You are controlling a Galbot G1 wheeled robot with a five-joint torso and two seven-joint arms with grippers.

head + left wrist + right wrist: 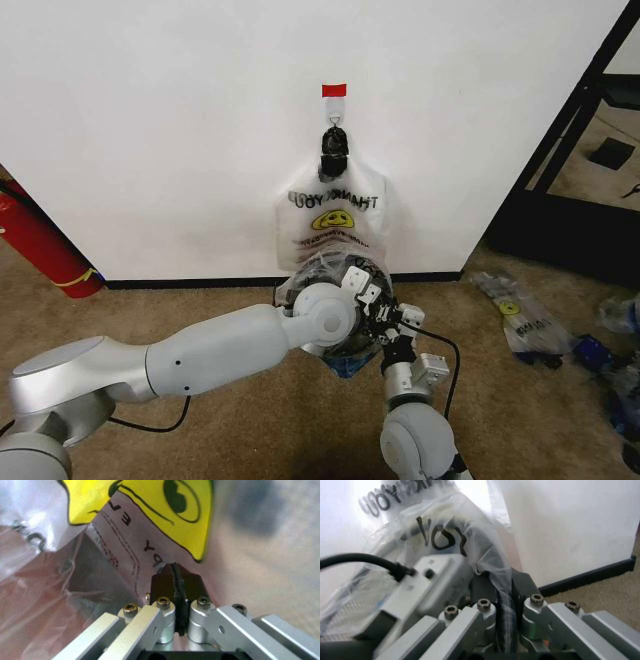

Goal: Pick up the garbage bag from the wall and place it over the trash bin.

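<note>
On the white wall [150, 120], a whitish "THANK YOU" smiley bag [335, 210] hangs from a dark hook [334, 140] under a red tape strip [334, 90]. Just below it, the see-through garbage bag [345, 365] with its blue patch is stretched between my two grippers. A dark round shape shows through the plastic, apparently the trash bin [330, 270]. My left gripper [375, 300] [175, 579] is shut with bag film at its pads, and a yellow smiley fills the plastic ahead. My right gripper [395, 335] [502, 588] is shut on a bunched fold of the bag [470, 536].
A red fire extinguisher [40, 245] leans against the wall at the left. Loose plastic bags [525, 320] lie on the carpet at the right, beside a black frame [570, 130]. A black baseboard [190, 284] runs along the wall.
</note>
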